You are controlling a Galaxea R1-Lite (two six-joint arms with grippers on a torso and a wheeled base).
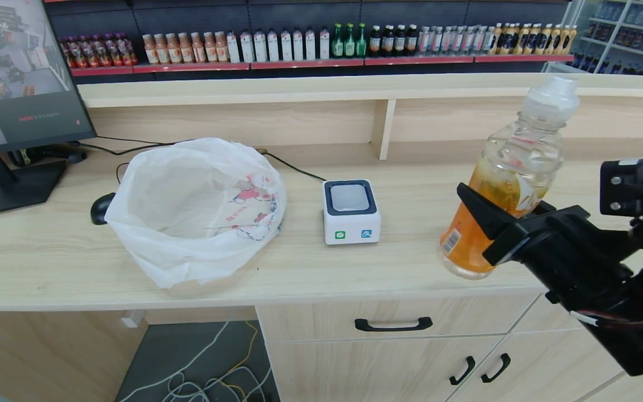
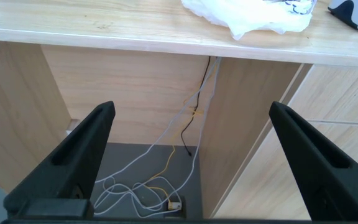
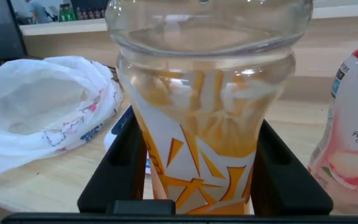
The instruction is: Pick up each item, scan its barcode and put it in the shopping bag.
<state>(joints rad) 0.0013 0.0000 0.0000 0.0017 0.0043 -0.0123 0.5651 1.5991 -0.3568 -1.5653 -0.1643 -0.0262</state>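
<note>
**Right end effector grasping the orange drink bottle, off to the scanner's 3 o'clock**

Your right end effector [image 1: 503, 202] is clenched around the clear plastic bottle of orange drink with the white cap [image 1: 514, 167]. One finger lies across the orange label and the other sits behind the bottle. The bottle is tilted, with its cap leaning toward 1 o'clock. From the head view you cannot tell whether its base clears the pale wooden counter [image 1: 299, 262].

The white cube scanner with the dark-framed window [image 1: 351, 212] stands apart from the bottle, at its 9 o'clock. The white plastic shopping bag with red print [image 1: 198, 206] sits open-mouthed on the counter at the scanner's 9 o'clock. A black mouse [image 1: 101, 208] touches the bag's left side, and a dark monitor [image 1: 14, 72] stands at 10 o'clock from the bag.

In the right wrist view, a pink-and-white labelled bottle [image 3: 353, 143] stands just beside the held one.

Your left end effector [image 2: 191, 162] is released, with its fingers spread wide. It hangs in front of the counter's front edge, facing loose cables [image 2: 166, 180] on the floor.
</note>
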